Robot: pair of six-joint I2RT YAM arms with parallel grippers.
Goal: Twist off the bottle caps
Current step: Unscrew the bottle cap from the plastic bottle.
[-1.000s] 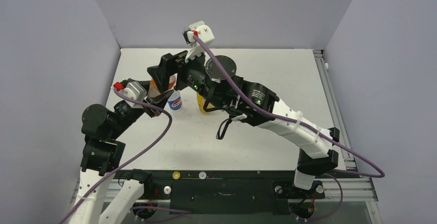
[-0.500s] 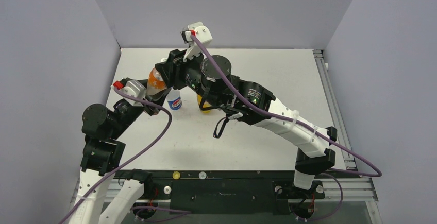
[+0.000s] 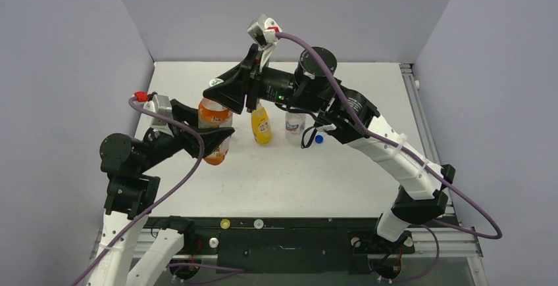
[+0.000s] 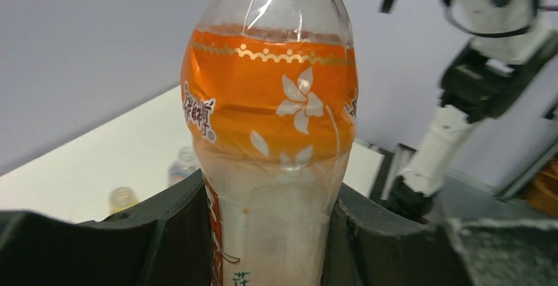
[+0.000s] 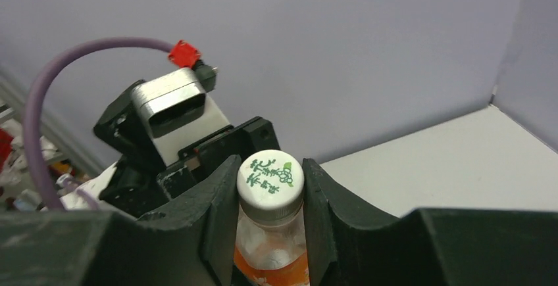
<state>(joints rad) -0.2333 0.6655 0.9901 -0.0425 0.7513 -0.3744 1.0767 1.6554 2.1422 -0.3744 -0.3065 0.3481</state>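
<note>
Left jaws squeeze the orange bottle (image 4: 270, 121), up off the desk (image 3: 368, 167) I think. Right jaws are pinched on its white cap (image 5: 270, 179). Unscrewing step, so next needs a twist with the bottle held firm.

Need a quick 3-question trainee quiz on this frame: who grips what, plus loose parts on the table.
1. True or false: the left end effector grips the orange bottle around its body.
2. On that bottle, the right end effector is shut on: A) its base; B) its white cap; C) nothing.
3. Fill in: a loose blue cap lies on the table beside the ___ bottle.
Key: 1 true; 2 B; 3 water bottle.
</note>
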